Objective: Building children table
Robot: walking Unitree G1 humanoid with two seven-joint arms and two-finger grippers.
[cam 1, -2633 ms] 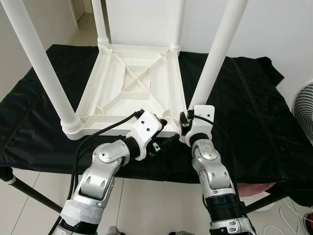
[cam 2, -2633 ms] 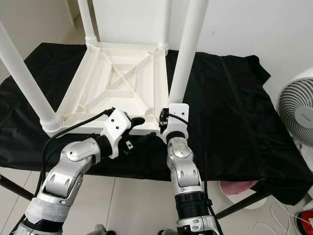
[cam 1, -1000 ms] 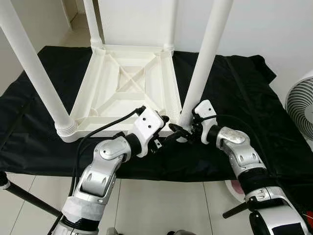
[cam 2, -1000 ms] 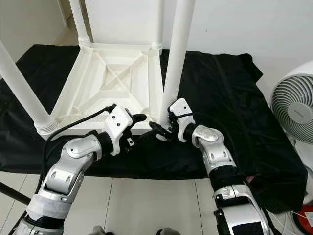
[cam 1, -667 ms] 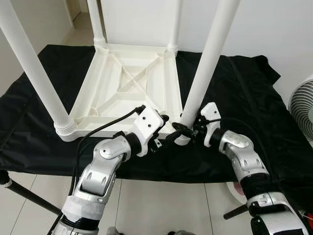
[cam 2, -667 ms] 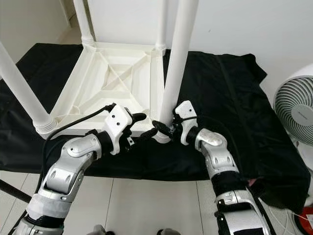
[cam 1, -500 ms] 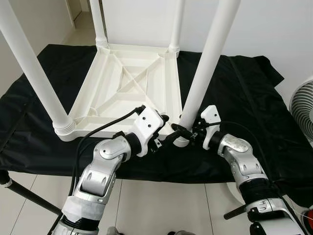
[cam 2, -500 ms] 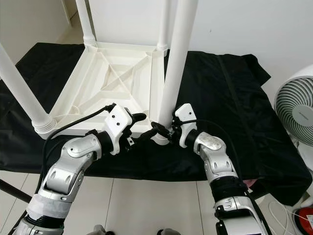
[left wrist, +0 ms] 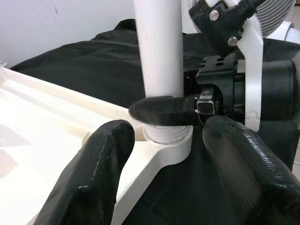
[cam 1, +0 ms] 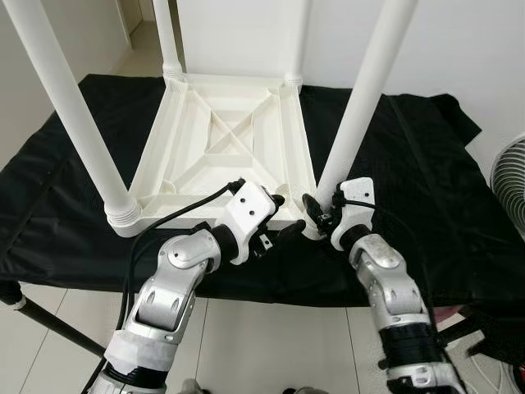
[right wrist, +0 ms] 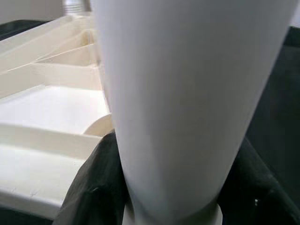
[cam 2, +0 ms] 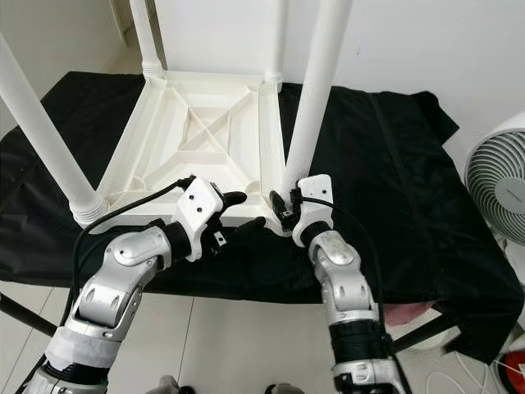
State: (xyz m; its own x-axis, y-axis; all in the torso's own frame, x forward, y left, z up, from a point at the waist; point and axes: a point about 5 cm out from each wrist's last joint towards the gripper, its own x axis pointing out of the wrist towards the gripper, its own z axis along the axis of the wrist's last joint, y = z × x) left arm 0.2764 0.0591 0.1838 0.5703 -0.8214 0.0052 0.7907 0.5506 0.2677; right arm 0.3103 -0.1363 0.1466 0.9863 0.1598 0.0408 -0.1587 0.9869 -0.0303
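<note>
White wall [cam 1: 459,49], tiled floor [cam 1: 271,345], fan [cam 2: 500,176].

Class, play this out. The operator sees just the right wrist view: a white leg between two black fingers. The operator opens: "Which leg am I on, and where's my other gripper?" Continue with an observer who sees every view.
Observer: Your right gripper clasps the base of the near right leg of the upturned table.
Operator: And the left one?
Observer: The left gripper is at the same corner, fingers open, not on the leg.
Operator: What's under the table?
Observer: A black cloth spread across the work surface.
</note>
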